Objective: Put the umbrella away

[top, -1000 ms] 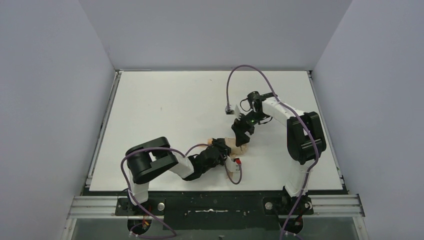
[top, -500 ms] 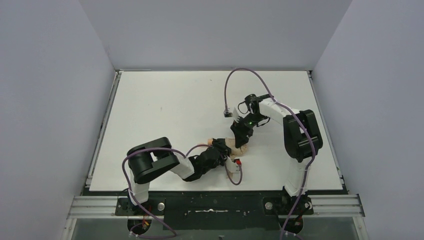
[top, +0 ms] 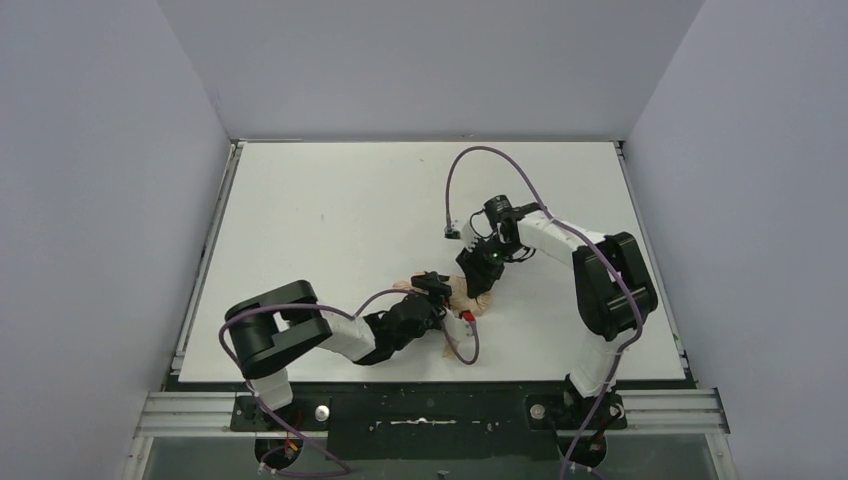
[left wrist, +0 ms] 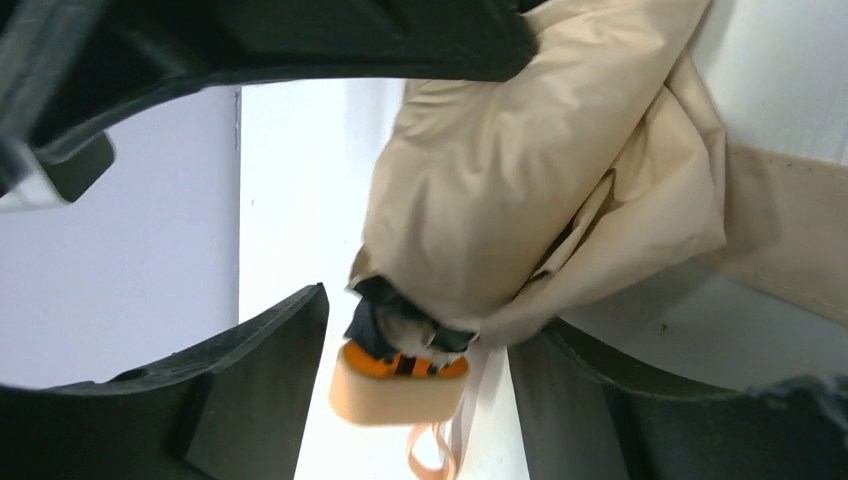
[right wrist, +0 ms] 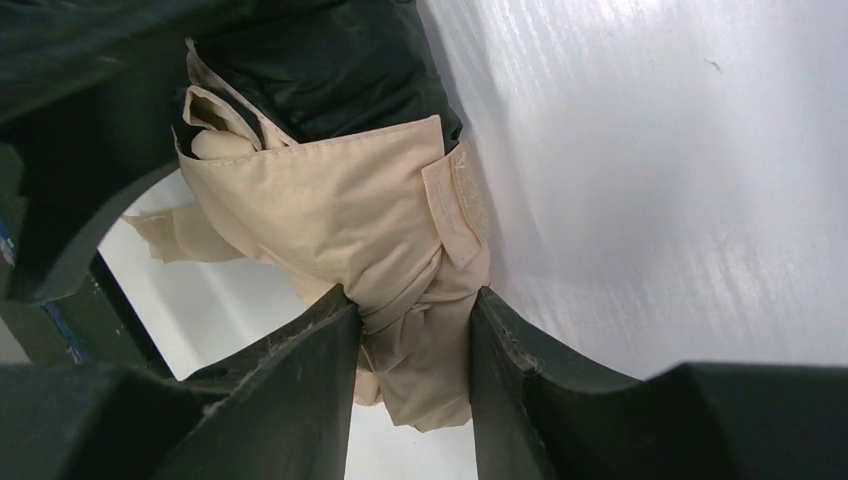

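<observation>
White matte table [top: 330, 220], boxed by plain grey walls [top: 110, 220] on three sides; metal rail [top: 660, 408] along bottom edge of overhead frame.

Tan umbrella [top: 463, 299] at lower centre of that frame, on the table, wedged between both arms' tips and mostly covered by them. Long axis hard to read from above. In left wrist view, runs from upper right down to lower centre, handle [left wrist: 398, 395] end lowest, orange band above it.

At left gripper [left wrist: 425, 400], jaws spread either side of handle end, gap showing on left. At right gripper [right wrist: 410, 345], jaws pinching bunched tan fabric.
</observation>
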Robot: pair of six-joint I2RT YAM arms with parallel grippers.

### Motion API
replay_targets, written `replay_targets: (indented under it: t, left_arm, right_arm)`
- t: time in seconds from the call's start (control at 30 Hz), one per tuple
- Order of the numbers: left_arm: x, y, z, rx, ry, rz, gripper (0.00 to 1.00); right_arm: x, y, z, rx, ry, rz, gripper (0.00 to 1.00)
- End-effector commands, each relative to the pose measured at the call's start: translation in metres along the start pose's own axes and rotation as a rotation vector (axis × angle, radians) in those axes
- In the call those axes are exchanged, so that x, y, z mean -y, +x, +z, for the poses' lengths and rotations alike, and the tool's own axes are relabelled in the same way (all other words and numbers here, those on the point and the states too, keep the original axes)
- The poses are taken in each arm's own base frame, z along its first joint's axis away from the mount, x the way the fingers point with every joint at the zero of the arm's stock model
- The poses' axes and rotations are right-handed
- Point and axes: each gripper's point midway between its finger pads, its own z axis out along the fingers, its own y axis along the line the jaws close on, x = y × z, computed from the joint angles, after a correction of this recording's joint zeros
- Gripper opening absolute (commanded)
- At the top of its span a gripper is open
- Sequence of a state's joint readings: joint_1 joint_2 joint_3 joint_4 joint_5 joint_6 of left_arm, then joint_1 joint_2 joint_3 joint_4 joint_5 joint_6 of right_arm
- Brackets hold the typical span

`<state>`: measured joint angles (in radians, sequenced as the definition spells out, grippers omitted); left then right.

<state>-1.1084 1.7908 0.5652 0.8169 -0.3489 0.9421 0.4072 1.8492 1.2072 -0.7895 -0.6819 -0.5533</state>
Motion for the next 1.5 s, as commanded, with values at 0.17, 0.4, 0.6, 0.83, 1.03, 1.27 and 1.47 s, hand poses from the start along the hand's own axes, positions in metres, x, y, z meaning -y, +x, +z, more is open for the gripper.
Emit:
replay_targets:
  t: [0.17, 0.4, 0.6, 0.83, 1.03, 1.27, 1.47]
  left_arm:
    - [-0.047, -0.030, -0.059, 0.056, -0.134, -0.242, 0.63]
    - [-0.082, -0.022, -0.103, 0.076, -0.149, -0.535, 0.62]
    - [-0.132, 0.011, -0.124, 0.085, -0.235, -0.820, 0.62]
    - [-0.175, 0.042, -0.119, 0.077, -0.186, -0.963, 0.62]
    - [-0.171, 0.038, -0.090, 0.112, 0.003, -0.953, 0.62]
    - [-0.140, 0.019, -0.060, 0.174, 0.365, -0.979, 0.62]
    - [-0.107, 0.006, -0.042, 0.184, 0.614, -1.027, 0.90]
  right_arm:
    - [0.056, 0.034, 0.003, -0.144, 0.416, -0.056, 0.25]
    - [0.042, 0.021, 0.000, -0.126, 0.520, -0.180, 0.26]
    - [0.021, 0.013, 0.004, -0.062, 0.580, -0.260, 0.26]
    - [-0.003, 0.020, 0.010, -0.076, 0.676, -0.371, 0.24]
    - [-0.028, 0.023, 0.020, -0.101, 0.736, -0.511, 0.21]
    - [-0.047, 0.037, 0.035, -0.144, 0.766, -0.639, 0.12]
    - [-0.049, 0.039, 0.035, -0.131, 0.833, -0.663, 0.11]
